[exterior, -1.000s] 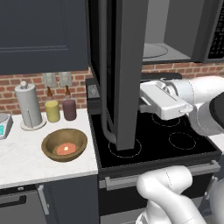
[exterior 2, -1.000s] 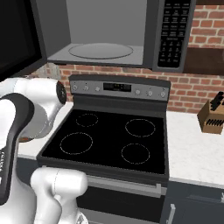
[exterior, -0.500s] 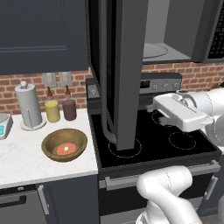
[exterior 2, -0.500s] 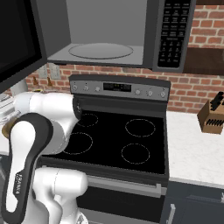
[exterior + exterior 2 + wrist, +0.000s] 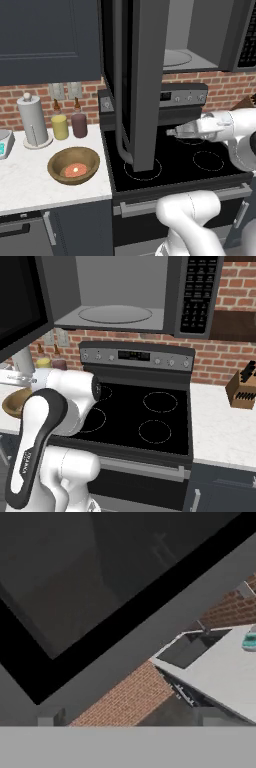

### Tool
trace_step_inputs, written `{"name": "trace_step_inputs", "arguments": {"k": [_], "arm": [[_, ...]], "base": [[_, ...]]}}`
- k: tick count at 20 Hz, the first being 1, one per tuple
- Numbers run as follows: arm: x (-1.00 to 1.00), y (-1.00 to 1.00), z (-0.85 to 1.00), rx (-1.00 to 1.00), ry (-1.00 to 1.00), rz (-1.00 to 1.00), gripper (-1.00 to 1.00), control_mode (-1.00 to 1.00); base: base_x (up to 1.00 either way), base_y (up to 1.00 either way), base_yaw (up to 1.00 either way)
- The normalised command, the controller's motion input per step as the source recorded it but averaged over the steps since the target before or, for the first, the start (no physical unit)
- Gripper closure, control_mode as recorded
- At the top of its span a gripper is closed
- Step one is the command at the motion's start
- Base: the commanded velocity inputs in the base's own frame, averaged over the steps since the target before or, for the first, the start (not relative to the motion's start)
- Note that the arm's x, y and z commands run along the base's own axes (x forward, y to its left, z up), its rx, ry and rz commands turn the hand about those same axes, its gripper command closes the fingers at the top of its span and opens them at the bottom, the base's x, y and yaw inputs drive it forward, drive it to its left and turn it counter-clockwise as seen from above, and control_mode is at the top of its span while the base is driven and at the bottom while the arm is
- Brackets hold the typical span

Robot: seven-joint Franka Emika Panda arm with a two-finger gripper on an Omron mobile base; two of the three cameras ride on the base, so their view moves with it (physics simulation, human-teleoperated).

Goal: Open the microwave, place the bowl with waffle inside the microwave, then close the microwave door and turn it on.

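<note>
Now tool (image 5: 172, 133) wide open, empty, above stove (image 5: 200, 160), bowl (image 5: 74, 165) well off left on counter (image 5: 30, 180).

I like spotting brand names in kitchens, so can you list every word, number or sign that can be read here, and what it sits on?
Only "FRANKA" can be read as text, on my arm.
Dark charcoal microwave: button panel bears rows of pale marks, too small to read.
Black stove: the display strip on its grey control panel is too blurred to read.
White wall switches: no lettering can be made out.
</note>
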Motion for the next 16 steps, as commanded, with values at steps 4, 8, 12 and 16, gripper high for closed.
{"name": "trace_step_inputs", "arguments": {"k": [4, 8, 12, 16], "arm": [[0.36, 0.03, -0.83, 0.02, 0.5, -0.11, -1.0, -1.0], [0.36, 0.28, -0.83, -0.02, 0.42, -0.05, -1.0, -1.0], [0.49, 0.54, -0.66, -0.11, 0.31, -0.08, -1.0, -1.0], [0.52, 0.47, -0.51, -0.12, 0.24, -0.12, -1.0, -1.0]], "base": [[0.0, 0.0, 0.0], [0.0, 0.0, 0.0], [0.0, 0.0, 0.0], [0.0, 0.0, 0.0]]}}
